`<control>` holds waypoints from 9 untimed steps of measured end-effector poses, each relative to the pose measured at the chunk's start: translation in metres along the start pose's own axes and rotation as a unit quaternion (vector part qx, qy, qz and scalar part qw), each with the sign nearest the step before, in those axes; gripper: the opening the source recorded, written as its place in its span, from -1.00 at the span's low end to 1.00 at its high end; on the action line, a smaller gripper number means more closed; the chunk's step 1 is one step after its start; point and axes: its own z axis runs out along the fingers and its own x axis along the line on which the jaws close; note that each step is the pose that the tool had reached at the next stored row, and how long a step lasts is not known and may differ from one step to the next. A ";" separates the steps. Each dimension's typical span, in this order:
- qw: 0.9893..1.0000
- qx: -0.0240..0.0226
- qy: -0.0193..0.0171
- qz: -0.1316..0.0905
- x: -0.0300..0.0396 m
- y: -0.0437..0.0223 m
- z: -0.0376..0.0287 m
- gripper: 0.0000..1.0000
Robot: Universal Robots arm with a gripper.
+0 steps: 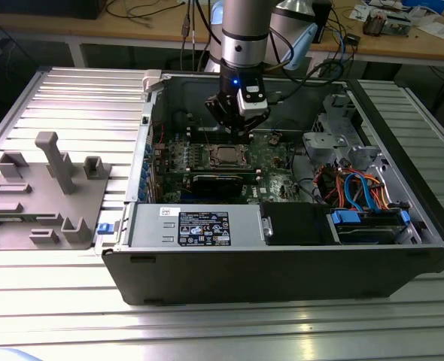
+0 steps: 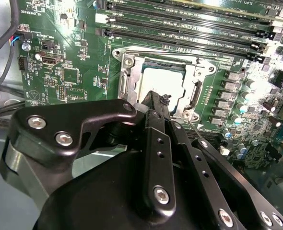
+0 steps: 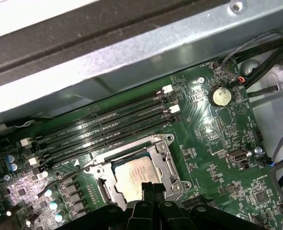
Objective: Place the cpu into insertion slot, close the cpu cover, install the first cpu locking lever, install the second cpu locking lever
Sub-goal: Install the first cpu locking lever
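Observation:
The cpu (image 3: 133, 173) lies flat in the insertion slot (image 1: 226, 156), its silver-grey top (image 2: 163, 79) showing through the window of the cpu cover (image 3: 164, 157). The cover's metal frame (image 2: 128, 67) lies down around the chip. My gripper (image 1: 237, 126) hangs just above the socket in the exterior view. In both wrist views its black fingers are pressed together, and its tip (image 2: 156, 98) stands over one edge of the chip with nothing held. A thin metal rod (image 2: 193, 128) sticks out beside the socket. I cannot tell whether the tip (image 3: 151, 188) touches the cover.
Long black memory slots (image 3: 108, 129) run beside the socket. The open case wall (image 1: 153, 113) stands at the exterior view's left, and drive bays with blue and orange cables (image 1: 357, 188) fill its right. A grey fixture (image 1: 49, 188) sits on the table outside the case.

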 end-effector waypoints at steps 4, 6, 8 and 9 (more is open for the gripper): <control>1.000 0.000 0.000 -0.006 0.0000 0.0000 0.0000 -0.79; 1.000 0.000 0.000 -0.008 0.0000 0.0000 0.0000 -0.79; 1.000 0.000 0.000 -0.011 0.0000 0.0000 0.0000 -0.79; 1.000 -0.001 -0.001 -0.012 0.0000 0.0000 0.0000 -0.79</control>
